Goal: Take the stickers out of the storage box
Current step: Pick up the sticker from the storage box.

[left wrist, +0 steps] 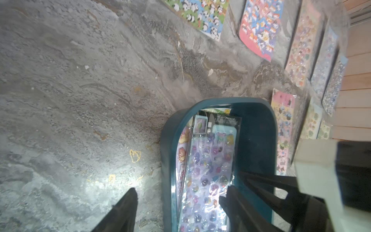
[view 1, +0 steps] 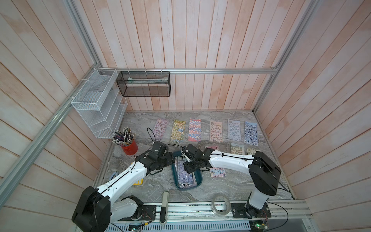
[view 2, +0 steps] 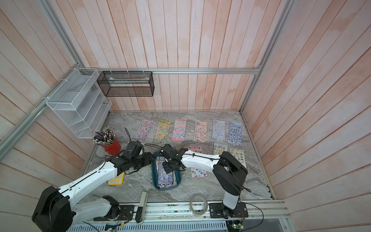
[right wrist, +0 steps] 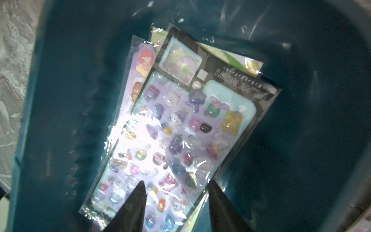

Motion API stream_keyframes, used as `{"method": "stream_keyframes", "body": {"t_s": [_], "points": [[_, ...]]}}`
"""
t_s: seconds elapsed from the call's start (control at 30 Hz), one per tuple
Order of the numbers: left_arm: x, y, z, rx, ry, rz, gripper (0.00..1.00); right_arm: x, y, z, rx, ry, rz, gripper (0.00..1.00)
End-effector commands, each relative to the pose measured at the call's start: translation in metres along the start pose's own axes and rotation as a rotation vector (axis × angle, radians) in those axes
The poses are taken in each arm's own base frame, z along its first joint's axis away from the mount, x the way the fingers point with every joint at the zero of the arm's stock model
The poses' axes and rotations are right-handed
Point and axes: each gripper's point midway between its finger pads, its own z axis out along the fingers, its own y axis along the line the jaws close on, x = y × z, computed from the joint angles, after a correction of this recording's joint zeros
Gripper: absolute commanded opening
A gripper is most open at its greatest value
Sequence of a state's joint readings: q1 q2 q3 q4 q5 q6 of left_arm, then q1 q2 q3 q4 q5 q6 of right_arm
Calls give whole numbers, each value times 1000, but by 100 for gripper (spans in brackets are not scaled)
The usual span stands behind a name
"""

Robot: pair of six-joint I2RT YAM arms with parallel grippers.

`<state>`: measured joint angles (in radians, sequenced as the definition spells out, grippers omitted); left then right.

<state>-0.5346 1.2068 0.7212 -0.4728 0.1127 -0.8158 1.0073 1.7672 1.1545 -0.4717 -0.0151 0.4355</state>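
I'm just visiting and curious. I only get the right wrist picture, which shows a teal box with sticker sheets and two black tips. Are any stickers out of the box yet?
Observer: Yes. In both top views, six stickers lie in a row at the far side of the table, with a few more nearer the front.
Operator: What is the other arm doing?
Observer: The left gripper is open and sits astride a side wall of the storage box. One finger is outside over the table and one is inside above the sheets.
Operator: Is anything else lying around?
Observer: A red cup of pencils stands on the left side, and a roll of clear tape lies at the front edge.
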Motion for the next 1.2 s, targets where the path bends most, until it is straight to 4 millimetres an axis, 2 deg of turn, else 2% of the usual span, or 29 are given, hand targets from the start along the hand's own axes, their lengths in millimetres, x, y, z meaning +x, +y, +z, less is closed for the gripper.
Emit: {"method": "stream_keyframes", "body": {"t_s": [0.0, 0.13, 0.3, 0.53, 0.63, 0.73, 0.93, 1.0, 1.17], "points": [[1, -9, 8, 37, 1, 6, 72, 10, -9, 15, 47, 23, 20, 54], [5, -12, 19, 46, 29, 9, 71, 11, 3, 30, -18, 24, 12, 51], [10, -13, 29, 49, 62, 17, 68, 10, 24, 40, -150, 13, 14, 37], [8, -18, 36, 53, 81, 30, 66, 15, 33, 43, -246, 8, 34, 37], [7, -21, 38, 56, 86, 33, 62, 14, 44, 40, -322, -6, 30, 37], [7, -21, 41, 55, 95, 31, 48, 7, 52, 35, -379, -32, 23, 37], [9, -19, 44, 42, 105, 20, 15, 5, 40, 33, -357, -34, 28, 37], [9, -18, 42, 35, 101, 21, 10, 5, 34, 31, -335, -37, 26, 37], [7, -15, 41, 21, 92, 20, 6, 2, 18, 18, -242, -45, 12, 37]]}}
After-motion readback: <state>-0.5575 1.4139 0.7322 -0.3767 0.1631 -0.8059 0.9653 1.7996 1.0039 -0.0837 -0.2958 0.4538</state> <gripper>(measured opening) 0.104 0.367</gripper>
